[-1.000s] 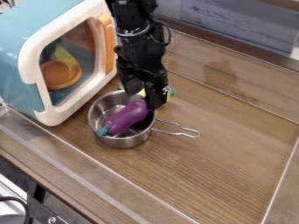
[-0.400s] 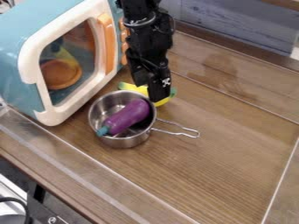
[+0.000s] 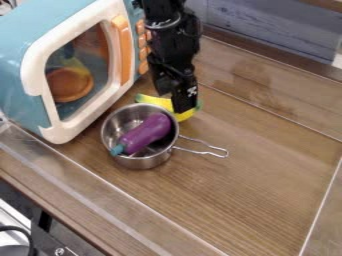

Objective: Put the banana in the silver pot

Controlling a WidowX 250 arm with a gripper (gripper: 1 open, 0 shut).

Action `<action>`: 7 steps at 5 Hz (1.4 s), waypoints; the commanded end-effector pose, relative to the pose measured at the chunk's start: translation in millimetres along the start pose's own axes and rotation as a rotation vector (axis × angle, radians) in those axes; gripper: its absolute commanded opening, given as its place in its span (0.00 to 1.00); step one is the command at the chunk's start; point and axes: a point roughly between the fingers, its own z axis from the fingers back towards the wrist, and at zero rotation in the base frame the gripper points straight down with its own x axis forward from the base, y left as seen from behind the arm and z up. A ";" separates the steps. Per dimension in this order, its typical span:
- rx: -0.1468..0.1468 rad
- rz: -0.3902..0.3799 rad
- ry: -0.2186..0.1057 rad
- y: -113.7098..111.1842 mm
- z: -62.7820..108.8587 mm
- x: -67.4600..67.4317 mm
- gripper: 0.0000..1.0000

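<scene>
The banana is a small yellow toy lying on the wooden table just behind the silver pot, touching or nearly touching its far rim. The arm partly covers the banana. The pot is round and shiny, and its thin wire handle points right. A purple eggplant toy lies inside the pot. My black gripper points down directly over the banana, its fingers apart and low around it. The jaws stand open with nothing lifted.
A teal and cream toy microwave stands at the left, close to the pot, with yellow-orange food behind its window. The wooden table has a raised edge along the front and right. A grey wall runs along the back.
The gripper has moved from over the pot's far rim back and slightly right, to over the banana. It has barely shifted in the last half second. The pot and eggplant stayed put.
</scene>
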 end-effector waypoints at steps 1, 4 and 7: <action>0.039 0.030 -0.036 0.5 6.8 17.3 1.00; 0.057 0.067 -0.036 28.5 -19.5 17.5 1.00; 0.040 0.084 -0.024 7.2 -13.5 20.1 0.00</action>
